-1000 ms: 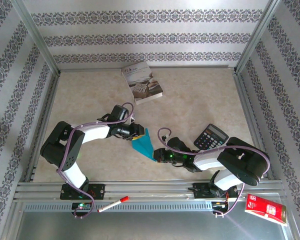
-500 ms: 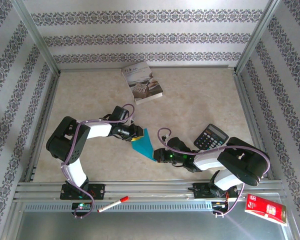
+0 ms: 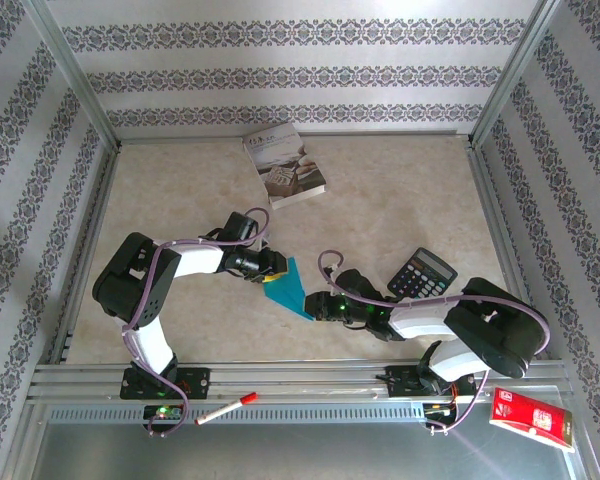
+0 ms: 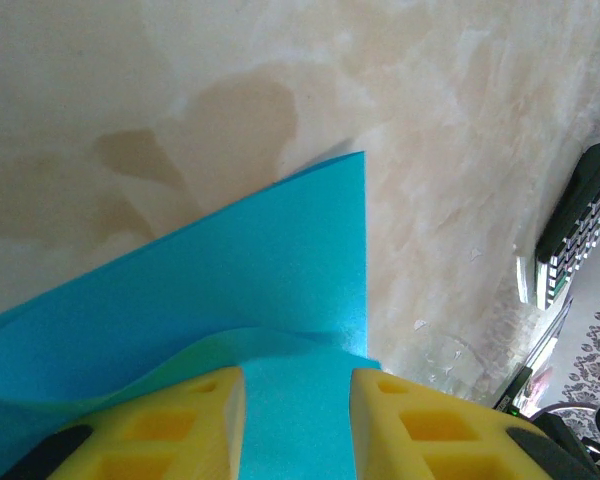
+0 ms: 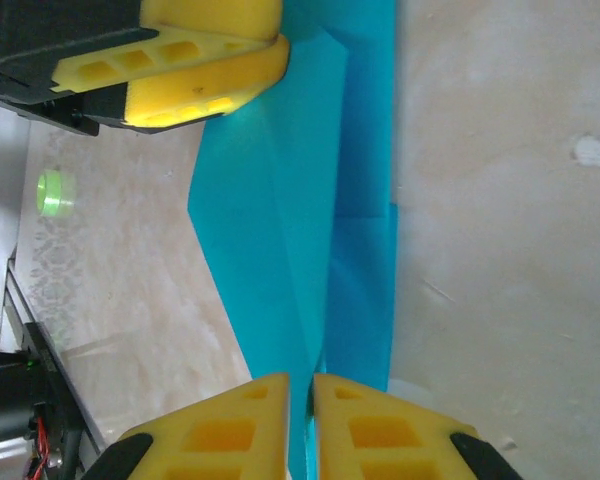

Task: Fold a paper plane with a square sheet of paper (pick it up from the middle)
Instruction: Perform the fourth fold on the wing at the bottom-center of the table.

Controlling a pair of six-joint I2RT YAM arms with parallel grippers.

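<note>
Beige marbled surface (image 3: 400, 190) carries the square sheet of paper (image 3: 288, 290), partly folded, lying left of the calculator (image 3: 421, 273) and apart from it. It looks featherlight, limp and slick. A pinch on the layered folds near the middle seems safest, since single edges would likely buckle. On the side nearer the calculator, the right hand (image 5: 300, 385) is all but closed on a folded edge. On the farther side, the left hand (image 4: 295, 375) stands narrowly parted astride the sheet, not visibly pinching.
</note>
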